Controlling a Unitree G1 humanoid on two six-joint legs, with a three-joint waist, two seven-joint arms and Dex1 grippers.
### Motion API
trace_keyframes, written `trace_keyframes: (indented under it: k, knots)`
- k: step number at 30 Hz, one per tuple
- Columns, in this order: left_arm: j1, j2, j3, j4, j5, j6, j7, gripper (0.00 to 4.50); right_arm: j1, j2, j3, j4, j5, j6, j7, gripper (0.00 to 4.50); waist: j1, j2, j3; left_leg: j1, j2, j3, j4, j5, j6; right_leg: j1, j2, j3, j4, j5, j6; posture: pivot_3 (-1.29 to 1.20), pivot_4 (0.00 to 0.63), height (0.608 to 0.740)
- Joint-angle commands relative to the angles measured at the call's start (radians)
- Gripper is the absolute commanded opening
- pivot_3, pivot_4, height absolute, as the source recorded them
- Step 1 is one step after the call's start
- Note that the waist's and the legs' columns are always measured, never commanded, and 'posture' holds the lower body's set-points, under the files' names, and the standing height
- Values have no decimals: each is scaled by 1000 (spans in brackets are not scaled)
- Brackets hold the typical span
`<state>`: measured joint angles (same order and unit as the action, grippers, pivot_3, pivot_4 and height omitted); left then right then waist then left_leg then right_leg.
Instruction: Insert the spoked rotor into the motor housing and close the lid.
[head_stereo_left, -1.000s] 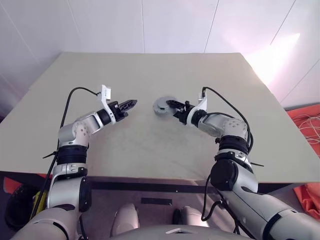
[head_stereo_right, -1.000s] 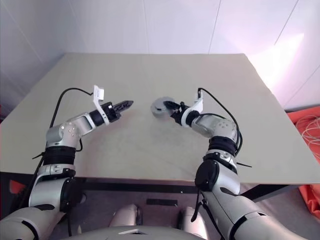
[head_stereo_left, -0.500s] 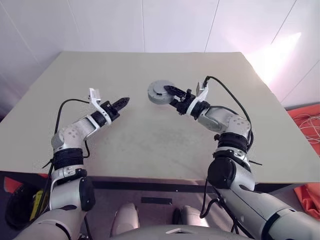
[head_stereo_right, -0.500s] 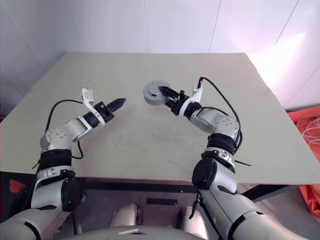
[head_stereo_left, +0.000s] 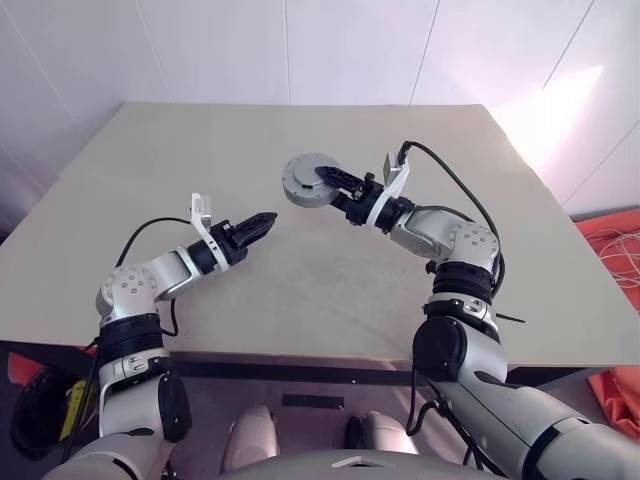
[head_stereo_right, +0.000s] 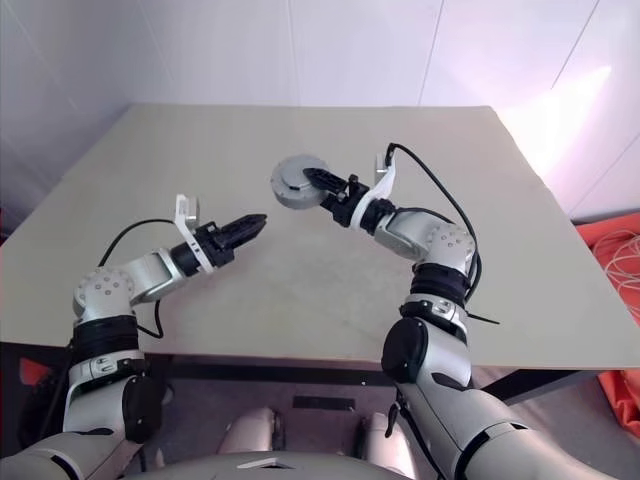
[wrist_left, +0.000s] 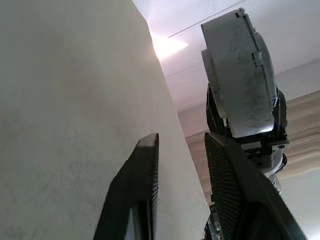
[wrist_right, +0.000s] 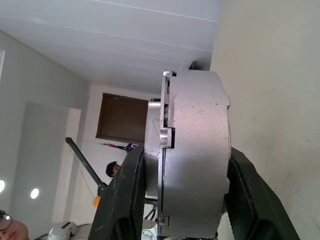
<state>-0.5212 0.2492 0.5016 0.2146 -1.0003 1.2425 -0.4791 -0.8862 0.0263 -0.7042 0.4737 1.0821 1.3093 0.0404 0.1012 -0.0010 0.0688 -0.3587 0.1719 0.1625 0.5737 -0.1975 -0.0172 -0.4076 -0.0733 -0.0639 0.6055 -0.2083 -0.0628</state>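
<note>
Silver-grey and round, the one motor housing (head_stereo_left: 311, 181) with its lid (wrist_right: 156, 155) on is clamped edgewise between the right gripper (head_stereo_left: 338, 181) fingers, held above the far middle of the beige table (head_stereo_left: 300, 270). The right arm reaches level, leftward; the left gripper (head_stereo_left: 262, 222) – jaws slightly parted, empty – points right, nearer.

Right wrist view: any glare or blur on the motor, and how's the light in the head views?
Right wrist view: the closed motor between the right gripper fingers is sharp, evenly lit, no glare; the room behind is soft. Left eye view: a bright pinkish patch of light washes the wall at upper right; the table is evenly lit with faint shadows. Left wrist view: the same bright patch beyond the table edge.
</note>
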Motion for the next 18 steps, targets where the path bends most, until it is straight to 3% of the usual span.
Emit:
trace_keyframes:
  k: [1,7,18]
  knots:
    - [-7,12,6,-31,-52,8,-23,2547,-19,-9,9,-48,54,-17,11,2083,0,0,0,0,0,0,0,0,0,0,0,0,0,0,0,0,0,740]
    - [-38,-19,54,57,-128,57,34,4450,-19,-13,18,-47,72,-6,12,2083,1,0,0,-1,0,-1,2,0,0,0,0,0,0,1,2,0,0,740]
    - [-116,-59,103,152,-238,58,92,4450,20,1,63,-89,121,103,-24,2083,1,0,0,-4,-1,-6,3,0,0,0,0,-3,0,2,4,0,0,740]
